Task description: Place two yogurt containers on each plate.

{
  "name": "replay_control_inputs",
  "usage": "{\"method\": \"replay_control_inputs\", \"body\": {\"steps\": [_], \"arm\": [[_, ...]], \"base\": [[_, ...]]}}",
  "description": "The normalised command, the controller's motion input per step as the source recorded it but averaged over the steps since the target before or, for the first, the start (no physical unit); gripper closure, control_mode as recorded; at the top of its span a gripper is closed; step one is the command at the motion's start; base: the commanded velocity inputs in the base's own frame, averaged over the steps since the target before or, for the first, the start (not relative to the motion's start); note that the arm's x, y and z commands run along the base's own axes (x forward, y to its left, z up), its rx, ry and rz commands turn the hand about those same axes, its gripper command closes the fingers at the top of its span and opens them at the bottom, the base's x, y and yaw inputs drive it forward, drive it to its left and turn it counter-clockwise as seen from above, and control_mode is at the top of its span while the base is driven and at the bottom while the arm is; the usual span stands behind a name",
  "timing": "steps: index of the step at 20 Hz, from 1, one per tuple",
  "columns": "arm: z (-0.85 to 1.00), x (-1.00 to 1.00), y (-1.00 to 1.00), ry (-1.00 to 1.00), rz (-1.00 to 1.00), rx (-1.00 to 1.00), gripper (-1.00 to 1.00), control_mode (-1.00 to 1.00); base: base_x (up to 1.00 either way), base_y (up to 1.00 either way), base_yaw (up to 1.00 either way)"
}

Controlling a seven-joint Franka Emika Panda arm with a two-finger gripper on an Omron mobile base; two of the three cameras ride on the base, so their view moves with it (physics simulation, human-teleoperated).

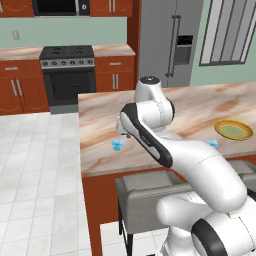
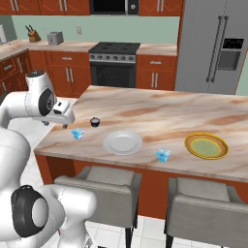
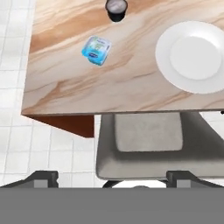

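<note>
Simulated kitchen: red-brown cabinets, black stove [image 2: 115,60] at upper centre of the right base view, steel fridge [image 2: 213,46] at upper right, marble-look island counter [image 2: 164,109] across the middle with two grey stools [image 2: 97,186] tucked below its near edge. White plate [image 2: 122,142] sits centre-left of the right base view near the counter's front edge, bare. Yellow-rimmed plate [image 2: 206,145] with greenish centre at right of the same view, also bare. Dark yogurt cup [image 2: 95,122] with pale top is left of the white plate and a bit farther back; light blue yogurt cup [image 2: 77,133] is further left, near the counter's left end. Second light blue cup [image 2: 162,155] lies between the two plates, close to the front edge. Only three cups made out here; a fourth not spotted. Hand [image 3: 111,177] hovers above the counter's left front corner, looking down over a stool seat; its dark finger tips sit far apart at the bottom of the hand view, spread wide, nothing between them. In the hand view the blue cup is upper left, the dark cup at top centre, white plate upper right. Progress, judged: nothing placed, all placements left; nearest blue cup looks the likely first pick.
</note>
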Motion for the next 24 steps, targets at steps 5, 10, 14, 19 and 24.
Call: {"method": "replay_control_inputs", "body": {"steps": [5, 10, 14, 19, 24], "arm": [[-0.44, 0.01, 0.01, 0.0, -0.2, 0.06, -1.0, -1.0], [-0.32, 0.09, -0.01, 0.0, -0.07, 0.06, -1.0, -1.0], [-0.2, 0.31, 0.0, 0.02, -0.03, 0.11, -1.0, -1.0], [-0.17, 0.51, 0.02, 0.13, 0.0, 0.06, -1.0, -1.0], [-0.21, 0.55, 0.02, 0.1, 0.0, 0.0, -1.0, -1.0]], "base": [[0.0, 0.0, 0.0], [0.0, 0.0, 0.0], [0.0, 0.0, 0.0], [0.0, 0.0, 0.0], [0.0, 0.0, 0.0]]}}
